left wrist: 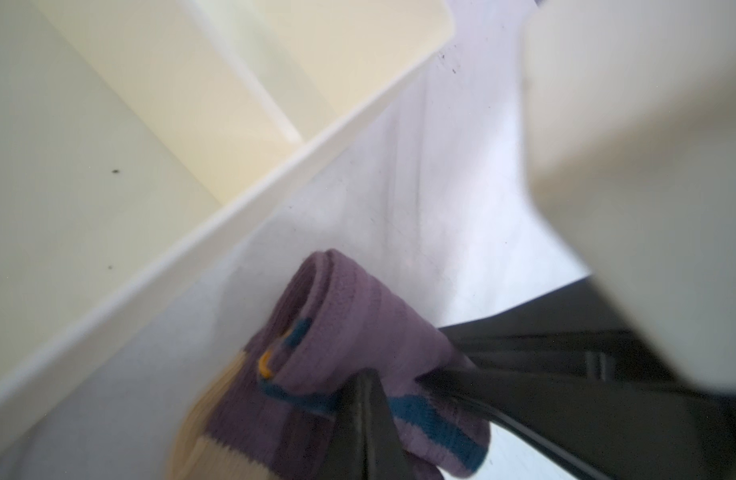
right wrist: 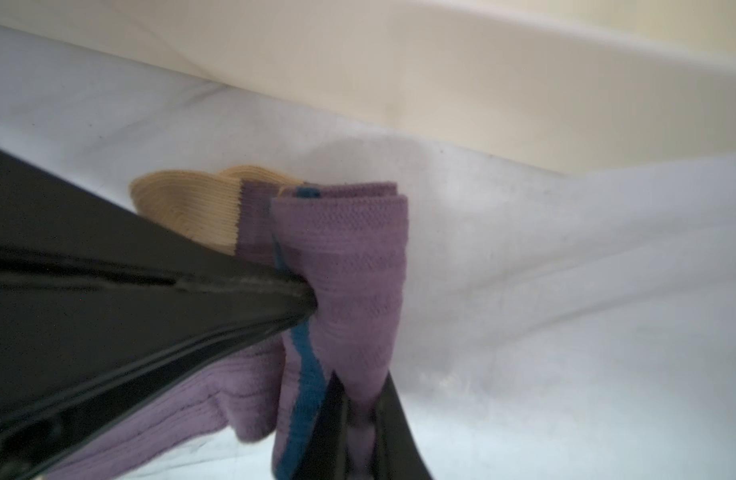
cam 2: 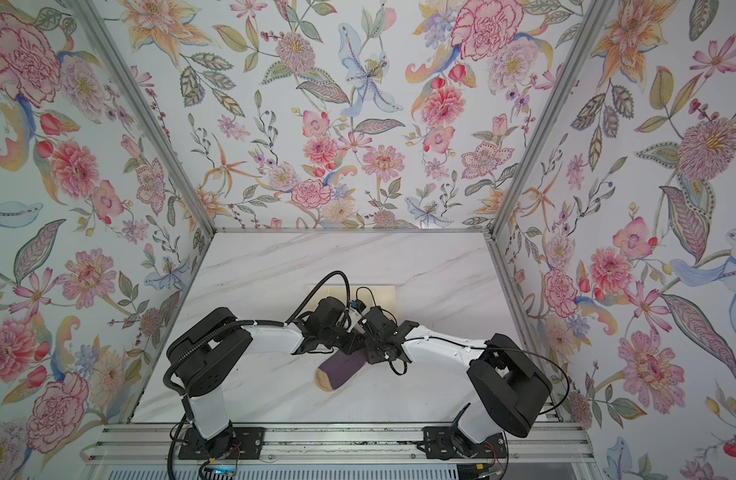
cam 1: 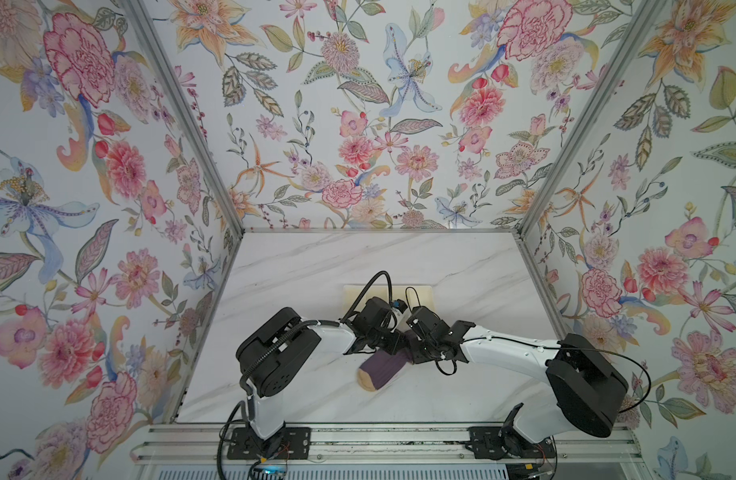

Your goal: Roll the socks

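Purple ribbed socks (cam 1: 378, 370) lie flat, cuff end folded over, on the marble table (cam 1: 316, 266), tan end toward the robot, near the cream tray (left wrist: 233, 199). The left gripper (left wrist: 364, 386) is pinched tight on the striped cuff, and the right gripper is opening. Rolling looks only just begun, and the step in hand seems to be folding the cuff end over the flat socks. Next, both grips should spread the cuff without slipping, then draw it back over the roll.
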`<act>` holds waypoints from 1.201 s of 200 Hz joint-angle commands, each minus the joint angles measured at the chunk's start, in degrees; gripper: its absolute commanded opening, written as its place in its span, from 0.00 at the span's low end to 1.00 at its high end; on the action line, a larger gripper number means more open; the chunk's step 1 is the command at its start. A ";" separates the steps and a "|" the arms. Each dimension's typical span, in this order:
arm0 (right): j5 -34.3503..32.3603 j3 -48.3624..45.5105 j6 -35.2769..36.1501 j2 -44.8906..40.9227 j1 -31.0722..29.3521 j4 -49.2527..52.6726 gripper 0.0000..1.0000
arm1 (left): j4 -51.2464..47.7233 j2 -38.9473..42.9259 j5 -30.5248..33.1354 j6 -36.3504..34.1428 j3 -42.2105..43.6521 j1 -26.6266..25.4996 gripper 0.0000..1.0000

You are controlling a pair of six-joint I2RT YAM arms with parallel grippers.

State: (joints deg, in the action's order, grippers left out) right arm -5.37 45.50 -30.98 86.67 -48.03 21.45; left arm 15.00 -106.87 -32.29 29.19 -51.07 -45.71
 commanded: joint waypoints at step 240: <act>10.90 -11.50 1.60 -7.55 15.43 -9.80 0.38 | -5.25 -4.97 2.59 -2.16 -3.69 -1.95 0.00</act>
State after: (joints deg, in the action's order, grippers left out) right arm 5.61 33.91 -30.57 77.54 -32.58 13.15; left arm 14.17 -110.06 -31.16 27.86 -54.54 -46.89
